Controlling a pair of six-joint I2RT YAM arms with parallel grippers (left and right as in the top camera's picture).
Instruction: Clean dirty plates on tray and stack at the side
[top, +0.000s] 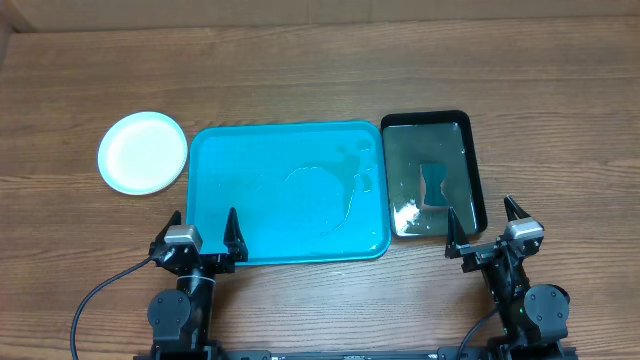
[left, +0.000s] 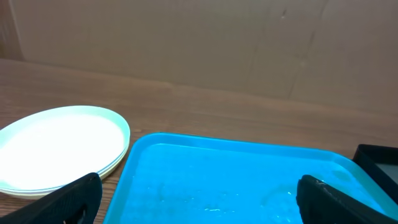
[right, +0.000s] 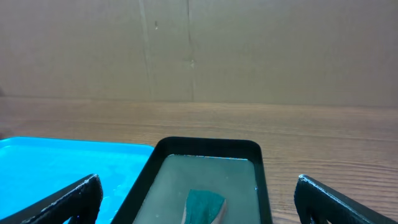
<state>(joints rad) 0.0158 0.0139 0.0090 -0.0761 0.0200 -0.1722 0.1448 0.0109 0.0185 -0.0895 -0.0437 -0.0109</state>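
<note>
Left gripper (top: 203, 222) and right gripper (top: 481, 215) gape empty at the table's (top: 320, 60) near edge. Plates (top: 142, 152) are stacked off the tray's (top: 250, 180) left edge. The basin (top: 425, 117) holds water and a sponge (top: 435, 185).

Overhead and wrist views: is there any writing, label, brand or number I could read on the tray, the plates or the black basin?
None: no text can be read in any view. The tray, the stacked plates and the black basin carry no visible words, labels, numbers or signs.
</note>
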